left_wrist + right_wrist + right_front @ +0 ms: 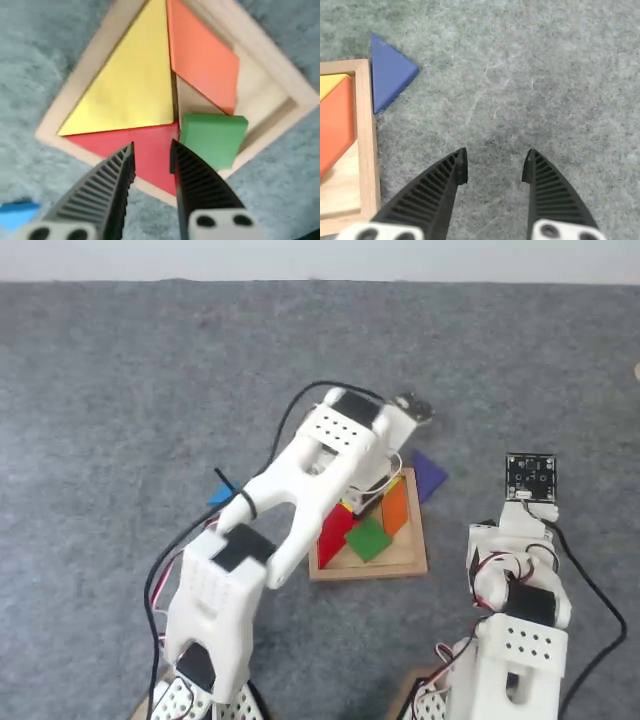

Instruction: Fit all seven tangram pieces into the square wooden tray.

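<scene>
High view: square wooden tray near the worktop's middle, holding red triangle, green square and orange parallelogram. Dark blue triangle just beside the tray's far corner; light blue piece apart.

Left wrist view: left gripper above the red triangle, fingers narrowly parted, empty. Yellow triangle seated; green square askew.

Right wrist view: right gripper over bare worktop, fingers wide, empty.

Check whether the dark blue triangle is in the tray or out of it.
Out. The dark blue triangle lies on the grey carpet, right beside the outer rim of the tray.
</scene>
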